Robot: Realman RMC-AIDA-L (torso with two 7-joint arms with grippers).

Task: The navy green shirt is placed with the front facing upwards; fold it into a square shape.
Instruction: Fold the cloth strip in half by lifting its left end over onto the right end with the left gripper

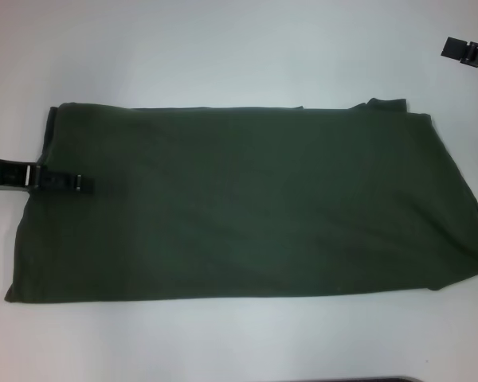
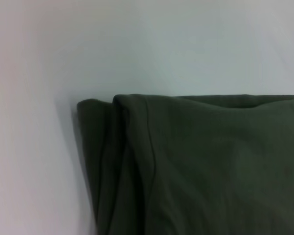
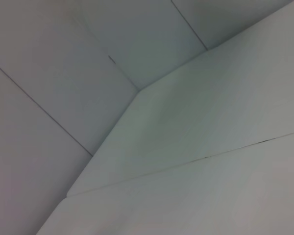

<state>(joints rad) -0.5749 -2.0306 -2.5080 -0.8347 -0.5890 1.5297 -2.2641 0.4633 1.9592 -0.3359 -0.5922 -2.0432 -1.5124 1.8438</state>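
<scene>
The navy green shirt [image 1: 247, 203] lies flat on the white counter [image 1: 223, 48], folded into a long band that runs across most of the head view from the robot's left to its right. Only plain dark olive cloth faces up; no lettering or label can be seen. The cloth looks soft and matte, with faint creases, a straight near edge and a slightly uneven far edge, where a small bump of fabric rises toward the right end. That right end narrows to a blunt point and reaches the side of the view. In the left wrist view the shirt's [image 2: 206, 166] end shows as stacked layers with rounded folded edges and a stitched seam running along one of them, resting on the pale counter [image 2: 137, 44]. The left claw [image 1: 86, 185] reaches in low from the left side and lies over the shirt's left end, its tip on the cloth; whether it is open or gripping the fabric cannot be told. The right claw [image 1: 467, 51] sits at the far right corner, well apart from the shirt, and its opening cannot be told either. The right wrist view shows only pale flat panels [image 3: 186, 147] with thin seams.
</scene>
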